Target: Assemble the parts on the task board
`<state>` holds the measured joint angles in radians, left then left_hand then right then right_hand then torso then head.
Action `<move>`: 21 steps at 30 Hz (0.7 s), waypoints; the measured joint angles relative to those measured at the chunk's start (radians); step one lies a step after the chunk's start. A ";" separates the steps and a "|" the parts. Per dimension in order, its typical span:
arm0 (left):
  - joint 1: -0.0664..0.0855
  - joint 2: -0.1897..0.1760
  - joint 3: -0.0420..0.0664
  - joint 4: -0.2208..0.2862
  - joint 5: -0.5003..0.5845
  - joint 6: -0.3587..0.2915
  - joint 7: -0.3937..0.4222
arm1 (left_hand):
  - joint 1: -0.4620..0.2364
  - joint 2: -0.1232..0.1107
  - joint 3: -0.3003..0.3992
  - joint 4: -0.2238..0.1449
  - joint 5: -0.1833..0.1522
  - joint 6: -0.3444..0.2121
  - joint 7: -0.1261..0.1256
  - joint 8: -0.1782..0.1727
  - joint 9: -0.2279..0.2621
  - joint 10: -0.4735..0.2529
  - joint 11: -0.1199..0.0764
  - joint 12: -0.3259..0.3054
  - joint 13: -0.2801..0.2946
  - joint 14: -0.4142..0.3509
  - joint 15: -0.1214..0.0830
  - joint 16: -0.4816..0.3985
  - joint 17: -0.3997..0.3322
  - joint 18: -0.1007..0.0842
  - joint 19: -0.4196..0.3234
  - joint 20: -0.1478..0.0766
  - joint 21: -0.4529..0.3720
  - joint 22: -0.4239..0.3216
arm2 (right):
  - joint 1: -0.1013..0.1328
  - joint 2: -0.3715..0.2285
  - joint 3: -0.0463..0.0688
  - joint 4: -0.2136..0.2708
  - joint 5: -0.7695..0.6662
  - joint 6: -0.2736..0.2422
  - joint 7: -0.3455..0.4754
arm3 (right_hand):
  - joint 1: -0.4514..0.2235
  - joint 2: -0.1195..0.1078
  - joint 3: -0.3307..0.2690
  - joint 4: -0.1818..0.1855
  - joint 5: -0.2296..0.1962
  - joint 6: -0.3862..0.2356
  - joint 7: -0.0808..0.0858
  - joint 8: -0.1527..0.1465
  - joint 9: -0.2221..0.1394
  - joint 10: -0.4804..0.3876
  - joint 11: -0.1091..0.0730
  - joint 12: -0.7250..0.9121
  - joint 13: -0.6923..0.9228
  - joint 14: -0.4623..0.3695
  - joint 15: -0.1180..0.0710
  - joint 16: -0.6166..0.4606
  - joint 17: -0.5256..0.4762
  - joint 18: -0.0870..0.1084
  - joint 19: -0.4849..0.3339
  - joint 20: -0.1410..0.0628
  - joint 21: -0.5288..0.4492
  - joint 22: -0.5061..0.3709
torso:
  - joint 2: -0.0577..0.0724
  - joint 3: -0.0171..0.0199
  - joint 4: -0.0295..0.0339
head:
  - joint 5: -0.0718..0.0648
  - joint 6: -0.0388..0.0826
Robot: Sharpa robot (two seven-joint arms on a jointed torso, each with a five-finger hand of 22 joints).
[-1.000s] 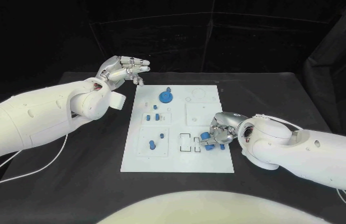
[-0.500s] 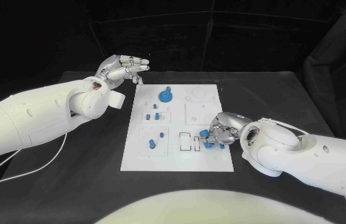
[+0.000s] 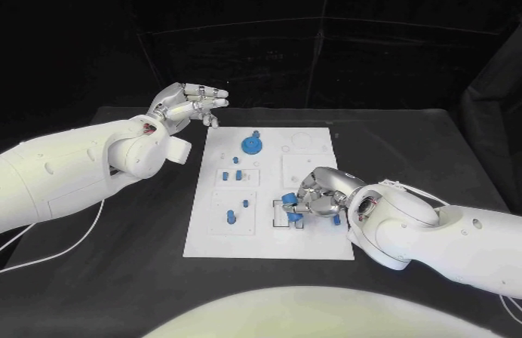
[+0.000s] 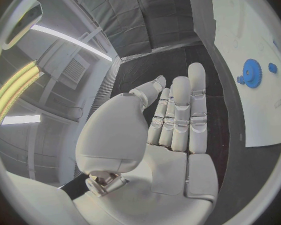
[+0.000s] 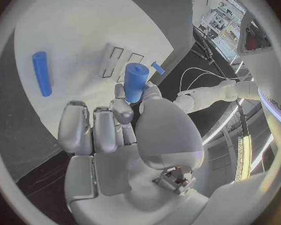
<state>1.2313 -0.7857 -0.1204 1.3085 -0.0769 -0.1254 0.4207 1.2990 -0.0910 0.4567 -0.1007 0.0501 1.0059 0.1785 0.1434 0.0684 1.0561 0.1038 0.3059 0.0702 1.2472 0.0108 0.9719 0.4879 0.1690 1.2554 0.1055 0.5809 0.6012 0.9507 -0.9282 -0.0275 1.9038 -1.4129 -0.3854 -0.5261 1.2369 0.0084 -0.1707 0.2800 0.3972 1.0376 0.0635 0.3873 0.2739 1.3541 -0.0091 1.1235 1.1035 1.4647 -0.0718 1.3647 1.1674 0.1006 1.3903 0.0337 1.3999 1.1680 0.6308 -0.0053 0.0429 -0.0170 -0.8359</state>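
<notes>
The white task board (image 3: 315, 240) lies in the middle of the black table. My right hand (image 3: 317, 196) hovers low over the board's near right part, beside two rectangular slots (image 3: 280, 214). It pinches a blue cylinder (image 5: 135, 82) between thumb and a finger, held upright over the slots (image 5: 118, 60). My left hand (image 3: 191, 104) is raised beyond the board's far left corner, holding nothing, with its fingers (image 4: 181, 110) stretched out side by side. A blue gear (image 3: 251, 145) sits at the board's far end. Small blue pegs (image 3: 231, 176) stand in the left column.
Another blue peg (image 3: 231, 217) lies in a square recess on the board's near left; a blue peg (image 5: 40, 72) lies flat on the board. A small blue piece (image 3: 330, 219) sits by the right hand. Black table surrounds the board, with a dark curtain behind.
My right hand has moved left over the board toward the rectangular slots, carrying the blue cylinder. My left hand has stayed where it was.
</notes>
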 measured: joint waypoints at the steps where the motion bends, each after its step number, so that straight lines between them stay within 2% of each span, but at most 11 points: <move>1: 0.000 0.000 0.000 0.000 0.000 0.000 0.000 | 0.000 0.000 0.000 0.000 0.000 0.000 0.000 0.000 0.000 0.000 0.000 0.000 0.000 0.000 0.000 0.000 0.000 0.000 0.000 0.000 0.000 0.000 | 0.000 0.005 0.000 -0.002 0.005 0.004 -0.001 | 0.000 0.000 -0.001 0.001 -0.004 0.000 0.000 0.000 0.001 0.000 0.000 -0.001 -0.001 0.000 0.000 0.000 -0.001 0.000 0.000 0.000 0.000 0.000 | 0.000 0.0000 0.0000 | 0.000 0.000; 4: 0.000 0.000 0.000 0.000 0.000 0.001 -0.001 | 0.000 0.000 0.000 0.000 0.000 0.000 0.000 0.000 0.000 0.000 0.000 0.000 0.000 0.000 0.000 0.000 0.000 0.000 0.000 0.000 0.000 0.000 | 0.000 0.027 0.000 -0.013 0.020 0.019 -0.008 | -0.007 0.007 -0.008 0.003 -0.008 0.000 0.000 0.001 0.006 0.000 0.000 -0.001 -0.001 0.000 0.000 0.000 -0.001 0.000 0.000 0.000 0.000 0.000 | 0.001 0.0000 0.0000 | 0.003 -0.001; 8: 0.000 0.000 0.000 0.001 0.000 0.002 -0.001 | 0.000 0.000 0.000 0.000 0.000 0.000 0.000 0.000 0.000 0.000 0.000 0.000 0.000 0.000 0.000 0.000 0.000 0.000 0.000 0.000 0.000 0.000 | 0.000 0.044 0.000 -0.023 0.034 0.040 -0.022 | -0.033 0.004 -0.023 0.009 -0.017 0.003 -0.003 0.008 0.017 0.000 0.000 -0.005 0.000 0.000 0.000 -0.001 -0.002 0.000 0.000 0.000 0.000 -0.002 | 0.001 0.0000 0.0000 | 0.004 -0.001; 15: 0.000 0.000 0.000 0.001 0.000 0.003 -0.002 | 0.000 0.000 0.000 0.000 0.000 0.000 0.000 0.000 0.000 0.000 0.000 0.000 0.000 0.000 0.000 0.000 0.000 0.000 0.000 0.000 0.000 0.000 | 0.000 0.061 0.000 -0.039 0.041 0.068 -0.051 | -0.061 0.005 -0.047 0.009 -0.043 0.002 -0.002 0.004 0.032 -0.004 -0.004 -0.024 -0.009 0.000 0.000 -0.012 -0.013 0.000 -0.004 -0.004 0.000 -0.014 | 0.001 0.0006 -0.0016 | 0.002 -0.002; 16: 0.000 0.000 0.000 0.001 0.000 0.004 -0.002 | 0.000 0.000 0.000 0.000 0.000 0.000 0.000 0.000 0.000 0.000 0.000 0.000 0.000 0.000 0.000 0.000 0.000 0.000 0.000 0.000 0.000 0.000 | 0.000 0.062 0.000 -0.041 0.040 0.069 -0.054 | -0.071 0.003 -0.055 0.008 -0.062 0.002 -0.002 0.004 0.036 -0.004 -0.004 -0.025 -0.009 0.000 0.000 -0.012 -0.014 0.000 -0.004 -0.004 -0.001 -0.014 | 0.001 0.0007 -0.0016 | 0.002 -0.002; 18: 0.000 0.000 0.000 0.001 0.000 0.004 -0.002 | 0.000 0.000 0.000 0.000 0.000 0.000 0.000 0.000 0.000 0.000 0.000 0.000 0.000 0.000 0.000 0.000 0.000 0.000 0.000 0.000 0.000 0.000 | 0.000 0.064 0.000 -0.044 0.037 0.070 -0.061 | -0.089 -0.015 -0.076 0.009 -0.153 0.002 -0.002 0.004 0.046 -0.006 -0.006 -0.038 -0.015 0.000 0.000 -0.019 -0.019 0.000 -0.004 -0.004 -0.008 -0.020 | 0.001 0.0011 -0.0022 | 0.000 -0.002; 19: 0.000 0.001 0.000 0.001 0.000 0.004 -0.003 | 0.000 0.000 0.000 0.000 0.000 0.000 0.000 0.000 0.000 0.000 0.000 0.000 0.000 0.000 0.000 0.000 0.000 0.000 0.000 0.000 0.000 0.000 | 0.000 0.066 0.000 -0.046 0.033 0.070 -0.065 | -0.109 -0.035 -0.083 0.008 -0.235 -0.001 0.000 0.004 0.053 -0.016 -0.007 -0.055 -0.027 0.000 0.000 -0.025 -0.025 0.000 -0.009 -0.004 -0.011 -0.026 | 0.001 0.0012 -0.0022 | -0.001 -0.002; 21: 0.000 0.001 0.000 0.001 0.000 0.004 -0.003 | 0.000 0.000 0.000 0.000 0.000 0.000 0.000 0.000 0.000 0.000 0.000 0.000 0.000 0.000 0.000 0.000 0.000 0.000 0.000 0.000 0.000 0.000 | 0.000 0.068 0.000 -0.049 0.027 0.069 -0.071 | -0.154 -0.081 -0.062 0.013 -0.311 -0.011 0.001 0.004 0.065 -0.030 0.000 -0.083 -0.048 0.000 0.000 -0.032 -0.033 0.000 -0.013 -0.002 -0.015 -0.035 | 0.001 0.0012 -0.0022 | -0.004 -0.001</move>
<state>1.2314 -0.7849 -0.1205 1.3090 -0.0769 -0.1211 0.4180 1.2990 -0.0910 0.4567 -0.1007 0.0501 1.0059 0.1785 0.1434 0.0684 1.0561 0.1038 0.3059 0.0702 1.2472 0.0108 0.9719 0.4881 0.1689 1.2554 0.1055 0.5809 0.6014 0.9507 -0.8601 -0.0275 1.8552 -1.3863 -0.3168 -0.5969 1.0826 -0.0728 -0.2329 0.2933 0.0859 1.0268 0.0646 0.3912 0.3387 1.3244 -0.0088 1.0404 1.0555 1.4646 -0.0717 1.3324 1.1341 0.1006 1.3770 0.0316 1.3845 1.1328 0.6317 -0.0040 0.0407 -0.0210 -0.8367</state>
